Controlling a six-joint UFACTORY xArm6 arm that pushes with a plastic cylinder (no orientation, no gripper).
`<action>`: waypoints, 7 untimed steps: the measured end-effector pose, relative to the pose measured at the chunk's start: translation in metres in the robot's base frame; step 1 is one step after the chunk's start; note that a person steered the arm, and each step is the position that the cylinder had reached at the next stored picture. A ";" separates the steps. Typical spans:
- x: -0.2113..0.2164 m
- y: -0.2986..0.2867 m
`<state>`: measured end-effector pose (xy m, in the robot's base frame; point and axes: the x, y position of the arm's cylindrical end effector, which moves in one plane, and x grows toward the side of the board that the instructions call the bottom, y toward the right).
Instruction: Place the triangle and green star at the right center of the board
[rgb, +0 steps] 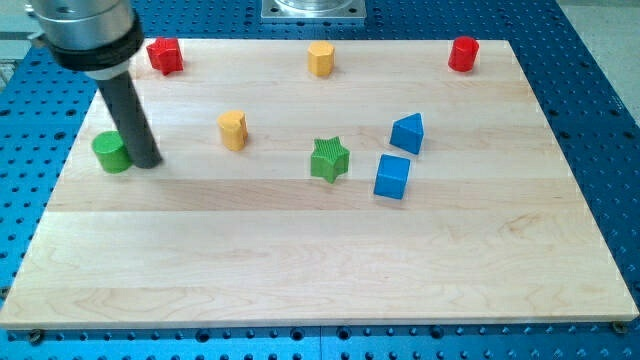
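The blue triangle (408, 132) sits right of the board's middle. The green star (329, 159) lies just left of it, near the middle. My tip (146, 162) is at the view's left, touching or just beside the right side of a green cylinder (112, 152). The tip is far left of the star and the triangle.
A blue cube (392, 176) sits just below the triangle. A yellow block (233, 130) stands between my tip and the star. A red block (165, 55), a yellow hexagonal block (320, 59) and a red cylinder (463, 53) line the top edge of the wooden board (320, 270).
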<state>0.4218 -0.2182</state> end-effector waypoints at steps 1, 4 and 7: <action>-0.012 -0.011; -0.028 -0.005; -0.052 0.212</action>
<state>0.3698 -0.0061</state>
